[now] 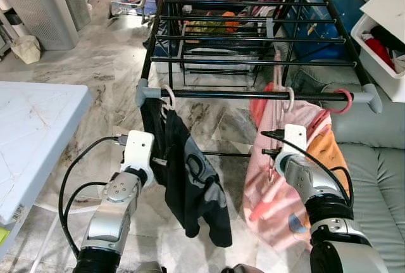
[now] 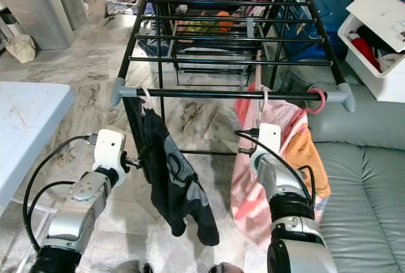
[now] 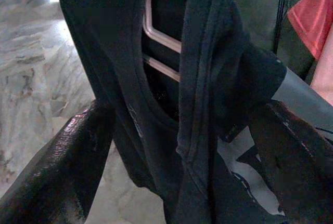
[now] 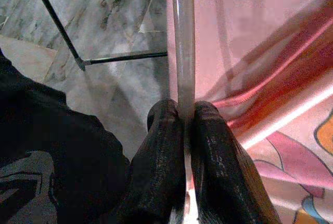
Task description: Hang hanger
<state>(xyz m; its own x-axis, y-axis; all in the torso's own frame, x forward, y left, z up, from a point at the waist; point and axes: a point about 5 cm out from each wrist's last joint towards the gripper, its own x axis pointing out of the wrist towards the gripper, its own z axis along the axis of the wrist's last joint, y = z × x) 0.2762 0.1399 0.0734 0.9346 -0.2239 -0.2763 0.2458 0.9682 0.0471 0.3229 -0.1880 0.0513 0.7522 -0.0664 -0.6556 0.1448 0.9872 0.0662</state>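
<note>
A black shirt (image 1: 190, 178) hangs on a pale hanger (image 3: 156, 31), whose hook (image 1: 168, 97) sits over the left end of the drying rack's front rail (image 1: 240, 94). My left gripper (image 1: 161, 161) is open at the shirt's collar, one finger (image 3: 67, 161) on each side of the cloth. A pink garment (image 1: 278, 190) hangs further right on a translucent hanger (image 4: 182, 42); its hook (image 1: 289, 99) is over the same rail. My right gripper (image 1: 271, 154) is shut on that hanger's bar, seen close in the right wrist view (image 4: 186, 112).
A white table (image 1: 31, 140) stands at the left and a grey sofa (image 1: 373, 165) at the right. A white bin of clothes (image 1: 380, 38) sits beyond the sofa, and grey laundry baskets (image 1: 41, 7) stand far left. Marble floor lies under the rack.
</note>
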